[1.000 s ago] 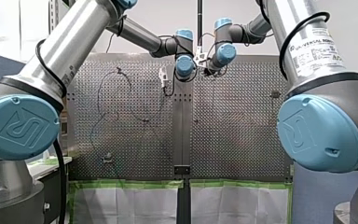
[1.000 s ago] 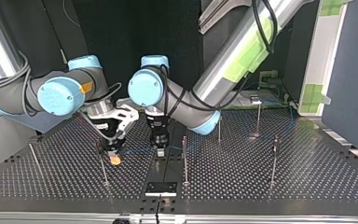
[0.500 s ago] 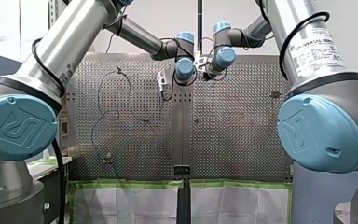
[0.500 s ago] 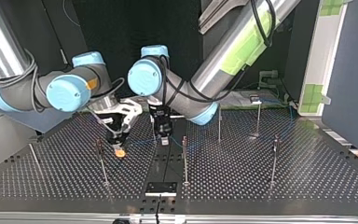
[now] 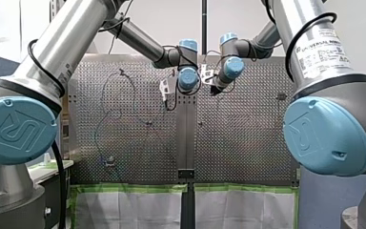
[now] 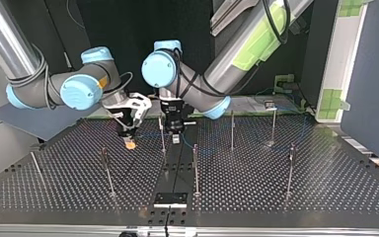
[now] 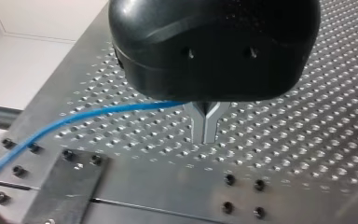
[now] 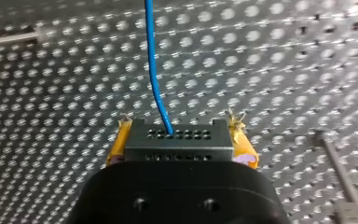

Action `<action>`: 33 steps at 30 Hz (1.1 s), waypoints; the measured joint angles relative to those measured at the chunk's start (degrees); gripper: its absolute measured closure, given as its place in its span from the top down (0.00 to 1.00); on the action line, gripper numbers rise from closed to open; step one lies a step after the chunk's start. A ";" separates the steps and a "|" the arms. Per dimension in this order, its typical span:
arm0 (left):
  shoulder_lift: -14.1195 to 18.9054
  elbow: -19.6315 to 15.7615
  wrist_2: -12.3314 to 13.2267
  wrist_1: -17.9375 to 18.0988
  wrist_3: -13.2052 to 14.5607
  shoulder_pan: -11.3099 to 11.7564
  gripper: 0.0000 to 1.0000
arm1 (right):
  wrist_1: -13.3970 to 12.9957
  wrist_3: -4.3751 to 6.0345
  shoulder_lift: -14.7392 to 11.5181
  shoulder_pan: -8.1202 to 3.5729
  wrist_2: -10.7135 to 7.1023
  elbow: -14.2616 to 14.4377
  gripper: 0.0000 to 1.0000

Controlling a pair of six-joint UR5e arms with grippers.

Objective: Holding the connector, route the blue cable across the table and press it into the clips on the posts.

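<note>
Connector [image 8: 175, 145], its long side spanning my right claw [image 8: 179, 140], which pinches it, points the blue cable [image 8: 154, 70] straight ahead; my left claw [image 7: 205, 134] is pressed together.

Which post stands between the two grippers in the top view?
In the top view, the post right of my right gripper and left of my left gripper; others stand outside them.

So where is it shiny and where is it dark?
Top view: black background, the table dim. Front view: bright wall, light streaks along my left arm's silver tube. Left wrist view: table studs glint, my left gripper's black shell shines softly.
</note>
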 joint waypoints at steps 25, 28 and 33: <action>-1.34 -12.81 8.15 12.82 2.00 0.49 0.00 | -7.16 -0.28 -0.03 -1.22 -3.13 11.18 0.00; -2.73 -14.35 8.55 14.35 1.87 0.66 0.00 | -8.57 0.01 -0.03 -1.20 -3.30 12.62 0.00; -4.98 -16.80 8.71 16.84 1.48 0.88 0.00 | -10.88 0.27 -0.03 -1.20 -3.25 15.31 0.00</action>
